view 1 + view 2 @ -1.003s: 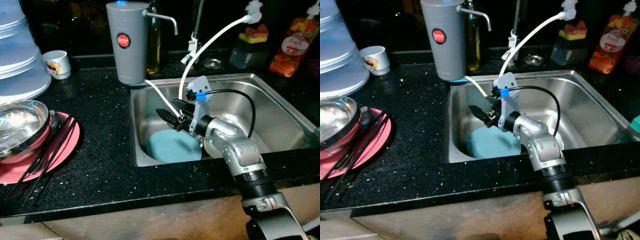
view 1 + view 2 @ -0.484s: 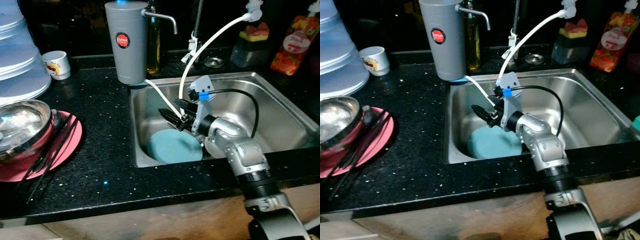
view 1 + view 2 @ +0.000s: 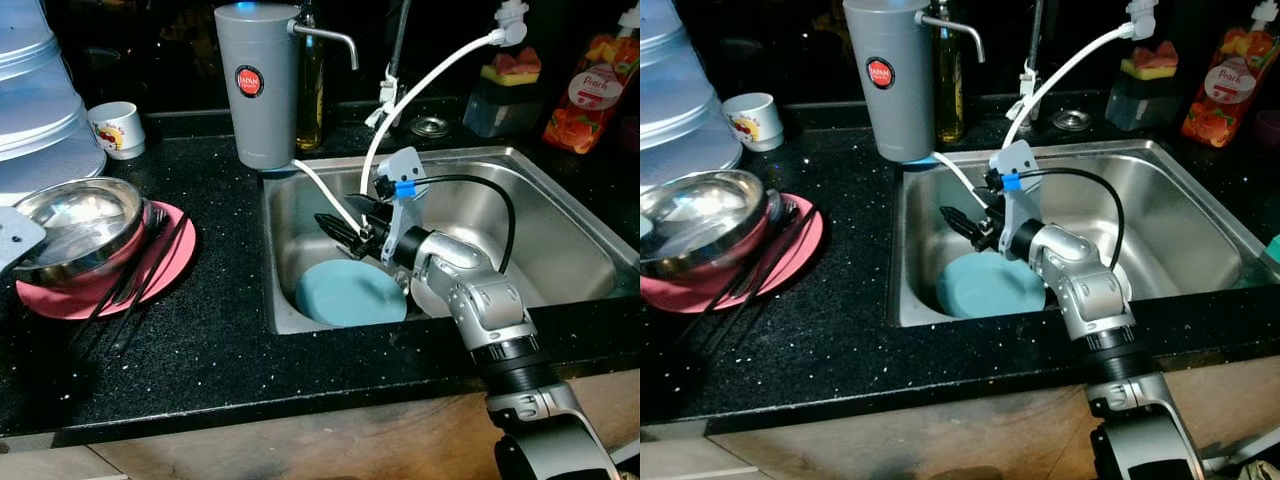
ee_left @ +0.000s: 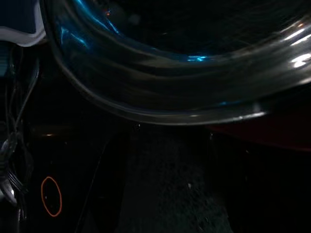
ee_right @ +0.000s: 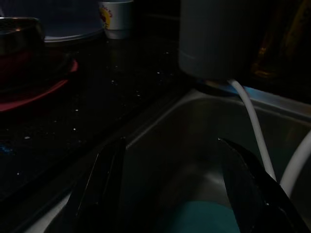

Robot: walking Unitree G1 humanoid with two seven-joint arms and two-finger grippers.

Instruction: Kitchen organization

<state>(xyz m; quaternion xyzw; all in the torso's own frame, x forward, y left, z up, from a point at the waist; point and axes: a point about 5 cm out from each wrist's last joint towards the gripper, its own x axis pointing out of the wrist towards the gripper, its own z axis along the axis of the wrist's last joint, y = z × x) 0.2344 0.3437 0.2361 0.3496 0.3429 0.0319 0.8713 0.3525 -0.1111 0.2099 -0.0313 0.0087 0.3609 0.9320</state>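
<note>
A steel bowl (image 3: 75, 220) sits tilted on a pink plate (image 3: 165, 250) on the black counter, with dark chopsticks (image 3: 140, 285) lying over the plate's right side. My left gripper (image 4: 165, 189) is close under the bowl's rim (image 4: 160, 109), in deep shade. A pale part of my left arm (image 3: 15, 243) shows at the bowl's left side. My right gripper (image 3: 330, 225) hangs open inside the steel sink (image 3: 540, 215), just above a teal plate (image 3: 350, 293) on the sink floor, and holds nothing.
A grey water filter (image 3: 257, 85) and an oil bottle (image 3: 310, 90) stand behind the sink's left corner. A white hose (image 3: 420, 85) arcs into the sink beside my right gripper. A small cup (image 3: 115, 128), a pale stacked container (image 3: 40, 110) and an orange pouch (image 3: 590, 90) line the back.
The pink plate with the bowl and chopsticks has slid right along the counter toward the sink, and the bowl now tilts. My right gripper has stayed over the teal plate.
</note>
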